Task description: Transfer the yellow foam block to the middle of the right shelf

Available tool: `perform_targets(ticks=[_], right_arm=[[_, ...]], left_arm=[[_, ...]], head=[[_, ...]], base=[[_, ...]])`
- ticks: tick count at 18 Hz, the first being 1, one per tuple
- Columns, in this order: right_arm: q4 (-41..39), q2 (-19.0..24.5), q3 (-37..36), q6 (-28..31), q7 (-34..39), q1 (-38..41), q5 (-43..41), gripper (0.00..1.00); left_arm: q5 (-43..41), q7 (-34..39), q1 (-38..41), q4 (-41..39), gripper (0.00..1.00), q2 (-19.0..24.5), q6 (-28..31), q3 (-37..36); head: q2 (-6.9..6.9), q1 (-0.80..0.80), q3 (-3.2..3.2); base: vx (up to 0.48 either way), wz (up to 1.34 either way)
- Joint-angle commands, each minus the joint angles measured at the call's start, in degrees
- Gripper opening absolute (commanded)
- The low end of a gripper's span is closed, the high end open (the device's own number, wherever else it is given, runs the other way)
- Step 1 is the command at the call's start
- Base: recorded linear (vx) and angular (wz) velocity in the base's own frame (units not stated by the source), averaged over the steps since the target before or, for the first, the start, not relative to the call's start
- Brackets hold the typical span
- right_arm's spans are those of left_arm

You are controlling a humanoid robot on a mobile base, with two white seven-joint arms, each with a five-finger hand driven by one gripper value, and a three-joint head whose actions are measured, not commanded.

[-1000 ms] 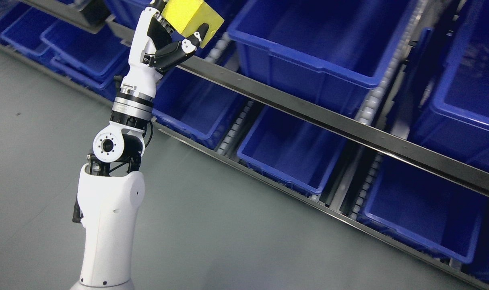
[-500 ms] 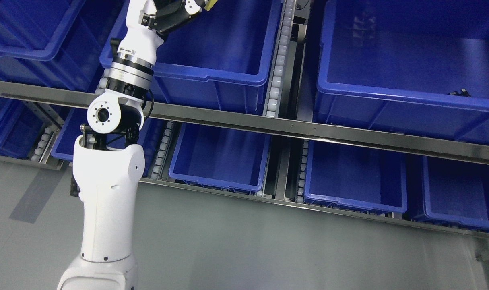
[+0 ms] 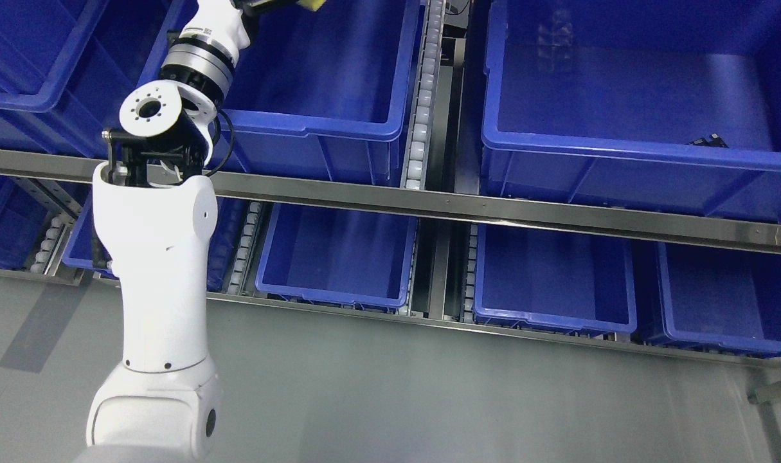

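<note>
Left arm (image 3: 162, 257) rises from 7 o'clock to the top edge at 11 o'clock, over a blue bin (image 3: 326, 83) on the upper shelf level. Left hand (image 3: 261, 5) mostly cropped out; can't tell its finger state. Sliver of yellow foam block (image 3: 314, 4) at the top edge, just beside the hand, above the bin. Metal shelf rail (image 3: 493, 209) crosses the middle; another large blue bin (image 3: 634, 109) at 2 o'clock.

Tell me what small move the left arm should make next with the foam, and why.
Probably release it into the left bin. The left hand is cut off by the top edge, with only a sliver of the foam showing, over the left bin, not the right bin, which lies beyond the roller track.
</note>
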Motion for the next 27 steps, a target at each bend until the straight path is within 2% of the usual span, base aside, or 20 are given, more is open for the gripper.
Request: perform_targets(ticks=[1,3,6,7,8,11,13,18,27], right_arm=[[-1.0,-1.0,0.0,0.0,0.0,-0.2,0.0,1.0],[-1.0,-1.0,0.0,0.0,0.0,-0.2,0.0,1.0],[-1.0,-1.0,0.0,0.0,0.0,-0.1,0.0,1.0],[-1.0,-1.0,0.0,0.0,0.0,-0.1,0.0,1.0],[-1.0,-1.0,0.0,0.0,0.0,-0.1,0.0,1.0],[-1.0,-1.0,0.0,0.0,0.0,-0.2,-0.1,1.0],[-1.0,-1.0,0.0,0.0,0.0,-0.2,0.0,1.0],[-1.0,-1.0,0.0,0.0,0.0,-0.2,0.0,1.0],[-1.0,-1.0,0.0,0.0,0.0,-0.1,0.0,1.0]], left_arm=[[-3.7,0.9,-2.2,3.4,1.0,1.0,4.2,1.4],[-0.9,0.7,-2.2,2.4,1.0,1.0,-2.0,0.8],[-0.9,-1.3,2.2,2.0,1.0,1.0,-23.0,0.6],[-0.8,-4.4,4.3,2.0,1.0,1.0,-28.4,0.2],[-0.8,-6.8,7.0,1.5,1.0,1.0,-30.5,-0.2],[0.0,-9.0,16.1,-4.0,1.0,1.0,-31.2,-0.5],[0.0,-9.0,19.5,-6.6,1.0,1.0,-30.9,-1.8],[0.0,-8.4,19.1,-7.3,1.0,1.0,-27.7,-0.9],[0.0,-8.4,18.1,-7.2,1.0,1.0,-25.6,0.0]], head=[[0.0,0.0,0.0],[0.0,0.0,0.0],[0.0,0.0,0.0],[0.0,0.0,0.0],[0.0,0.0,0.0],[0.0,0.0,0.0],[0.0,0.0,0.0],[0.0,0.0,0.0],[0.0,0.0,0.0]], base=[[-0.005,0.03],[-0.002,0.01],[0.0,0.0],[0.0,0.0],[0.0,0.0],[0.0,0.0],[0.0,0.0],[0.0,0.0],[0.0,0.0]])
